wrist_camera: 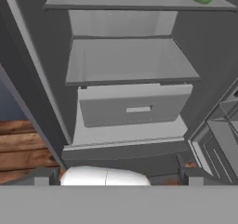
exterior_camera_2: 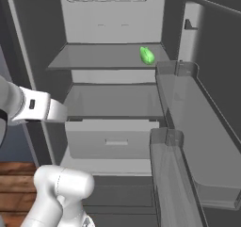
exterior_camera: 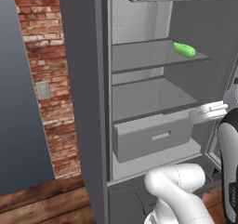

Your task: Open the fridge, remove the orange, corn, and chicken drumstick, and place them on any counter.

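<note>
The fridge (exterior_camera: 88, 102) stands open, its door swung to the right in the right base view, with two clear door bins (exterior_camera_2: 188, 127) in which nothing can be seen. Inside, a closed drawer (exterior_camera: 148, 137) sits at the bottom; its contents are hidden. The middle shelf (exterior_camera: 148, 97) is bare. On the upper shelf (exterior_camera: 153, 56), toward its right end, the corn (exterior_camera: 185, 49) is seen lying on its side as a small bright green cob. It is judged to be light and fairly stiff, with a smooth, rounded husk that could roll or slip; a hold across its middle, jaws square to its length, would likely be safest. The orange and chicken drumstick cannot be made out on the shelves. The gripper (wrist_camera: 116, 179) is held wide open, gripping nothing, well below the corn and facing the drawer.
</note>
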Robot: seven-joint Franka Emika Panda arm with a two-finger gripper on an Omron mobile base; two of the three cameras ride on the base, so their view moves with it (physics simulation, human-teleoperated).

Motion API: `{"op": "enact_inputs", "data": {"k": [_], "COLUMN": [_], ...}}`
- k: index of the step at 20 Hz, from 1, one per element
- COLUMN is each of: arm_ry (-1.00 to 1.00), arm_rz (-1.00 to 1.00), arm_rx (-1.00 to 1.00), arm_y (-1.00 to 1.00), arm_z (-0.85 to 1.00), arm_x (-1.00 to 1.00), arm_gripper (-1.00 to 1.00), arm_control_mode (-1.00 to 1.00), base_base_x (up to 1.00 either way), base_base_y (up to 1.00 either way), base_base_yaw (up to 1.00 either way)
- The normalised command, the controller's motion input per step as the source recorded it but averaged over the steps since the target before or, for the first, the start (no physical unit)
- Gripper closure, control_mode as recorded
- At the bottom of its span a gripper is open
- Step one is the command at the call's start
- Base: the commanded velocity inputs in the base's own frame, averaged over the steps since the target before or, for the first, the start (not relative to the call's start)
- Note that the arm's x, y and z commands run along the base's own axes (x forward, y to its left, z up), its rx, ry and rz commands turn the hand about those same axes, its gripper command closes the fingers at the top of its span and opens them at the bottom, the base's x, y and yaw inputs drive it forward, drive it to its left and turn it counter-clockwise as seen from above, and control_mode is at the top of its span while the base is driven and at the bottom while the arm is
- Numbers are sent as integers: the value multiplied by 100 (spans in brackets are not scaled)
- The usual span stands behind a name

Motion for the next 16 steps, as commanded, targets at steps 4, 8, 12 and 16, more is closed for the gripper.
{"op": "enact_inputs", "data": {"k": [4, 8, 12, 16], "arm_ry": [17, 8, -3, -15], "arm_rz": [-5, -8, -4, 0], "arm_rx": [0, -1, 0, -1], "arm_y": [-19, -11, -7, -15], "arm_z": [0, 11, 8, 0], "arm_x": [0, 1, 23, 70], "arm_gripper": [-100, -100, -100, -100], "arm_control_mode": [-100, -100, -100, -100], "base_base_x": [0, 0, 0, 0], "base_base_y": [0, 0, 0, 0], "base_base_yaw": [0, 0, 0, 0]}}
